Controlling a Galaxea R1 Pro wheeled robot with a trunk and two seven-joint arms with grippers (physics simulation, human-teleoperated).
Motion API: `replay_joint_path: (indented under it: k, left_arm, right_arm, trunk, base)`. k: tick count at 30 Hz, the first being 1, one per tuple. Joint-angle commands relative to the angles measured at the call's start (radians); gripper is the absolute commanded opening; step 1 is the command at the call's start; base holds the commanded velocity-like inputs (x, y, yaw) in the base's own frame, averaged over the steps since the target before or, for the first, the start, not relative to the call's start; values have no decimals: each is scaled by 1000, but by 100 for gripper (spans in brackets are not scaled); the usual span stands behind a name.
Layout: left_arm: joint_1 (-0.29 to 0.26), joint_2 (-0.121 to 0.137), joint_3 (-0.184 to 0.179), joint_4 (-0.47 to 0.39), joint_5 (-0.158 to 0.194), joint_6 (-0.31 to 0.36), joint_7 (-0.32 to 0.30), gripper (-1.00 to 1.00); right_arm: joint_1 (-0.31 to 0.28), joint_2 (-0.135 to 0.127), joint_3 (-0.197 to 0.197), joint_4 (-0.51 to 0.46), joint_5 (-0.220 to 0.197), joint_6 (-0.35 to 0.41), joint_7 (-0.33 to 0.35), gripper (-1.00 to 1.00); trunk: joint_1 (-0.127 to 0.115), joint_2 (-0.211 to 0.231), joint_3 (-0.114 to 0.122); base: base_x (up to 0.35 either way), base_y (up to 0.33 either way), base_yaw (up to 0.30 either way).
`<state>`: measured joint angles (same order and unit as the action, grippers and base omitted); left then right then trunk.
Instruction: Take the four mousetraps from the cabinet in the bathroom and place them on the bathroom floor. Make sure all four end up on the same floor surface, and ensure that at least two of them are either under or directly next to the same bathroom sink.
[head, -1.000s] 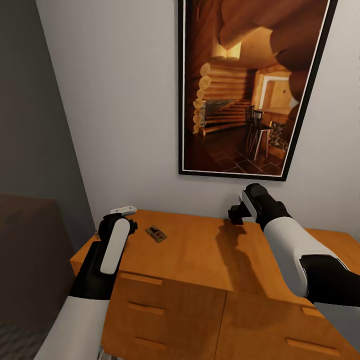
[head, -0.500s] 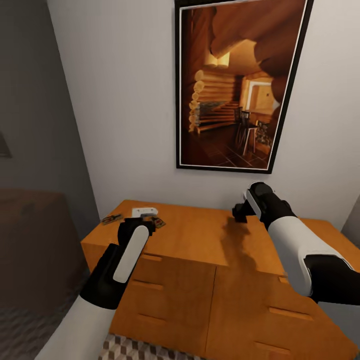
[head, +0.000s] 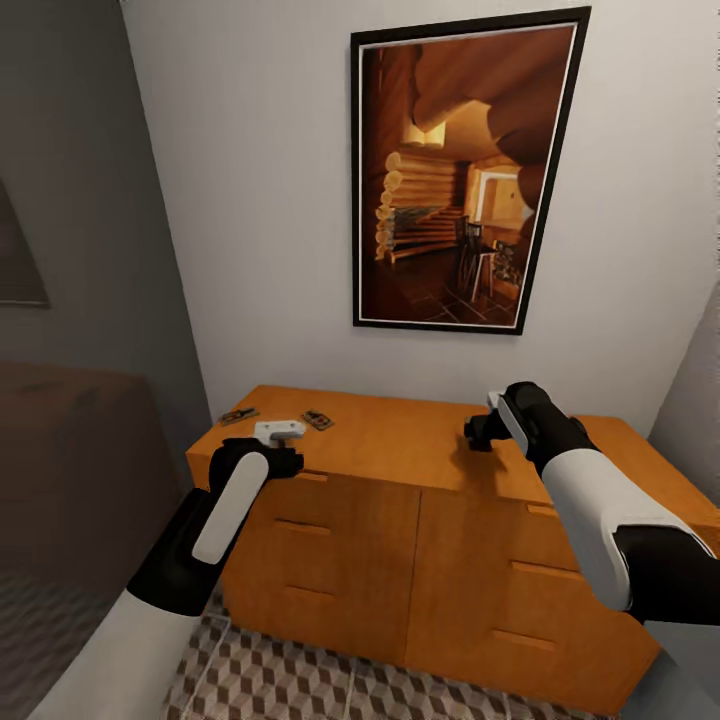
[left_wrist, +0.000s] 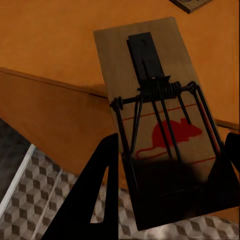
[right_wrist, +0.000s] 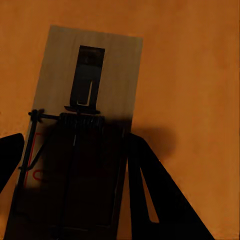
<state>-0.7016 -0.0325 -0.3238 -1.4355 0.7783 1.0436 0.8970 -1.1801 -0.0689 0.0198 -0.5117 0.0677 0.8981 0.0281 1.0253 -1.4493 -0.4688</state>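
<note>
- Our left end effector (left_wrist: 165, 195) holds a mousetrap (left_wrist: 160, 115) between its fingers, closed on the board's near end; in the head view that trap (head: 279, 431) is mostly hidden by the gripper.
- Our right end effector (right_wrist: 75, 200) is likewise closed on a second mousetrap (right_wrist: 85, 100), held over the cabinet's worktop (head: 400, 440).
- Two more traps lie on the worktop near its left rear corner: one at the edge (head: 239, 416), one just beside the held trap (head: 317, 420).
- Risk, as we judge it: both grips catch only the end of a flat board, so a quick swing toward the bathroom floor (head: 300, 680) could let a trap pivot or slip out.
- A trap dropped from this height might bounce and land away from any sink.
- Lowering the left arm too close could knock it against the drawer fronts.
- Hard to make out: the right trap sits in deep shadow, its spring bar barely readable; the right fingertips are hidden behind the wrist in the head view.
- The two loose traps are too small to tell their orientation.
</note>
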Motion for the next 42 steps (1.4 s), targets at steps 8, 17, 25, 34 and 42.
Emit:
replay_joint_path:
  k: [8,17,25,34,42]
  left_arm:
    - [-1,75,7,2,10,4,-211,-100]
    - [-1,83,8,4,3,4,-244,-100]
    - [-1,79,-3,1,2,-1,-241,-100]
    - [-1,78,-3,-5,0,-3,-238,-100]
    - [-1,77,-3,-6,-1,-5,-237,-100]
  right_arm:
    - [0,-1,1,4,3,2,4,-100]
    - [0,-1,0,6,1,1,2,-100]
    - [129,-14,-1,3,6,-301,-3,-100]
    - [167,-15,-3,-44,4,-380,-5,-100]
    - [168,-17,-3,-54,5,-381,-5,-100]
  trunk:
    - [0,-1,-1]
    - [0,-1,-1]
    - [0,-1,-1]
    - [0,-1,-1]
    - [0,-1,-1]
  base:
    - [-42,0,0]
    - [-3,0,0]
    - [-4,0,0]
    - [-296,0,0]
    - [-344,0,0]
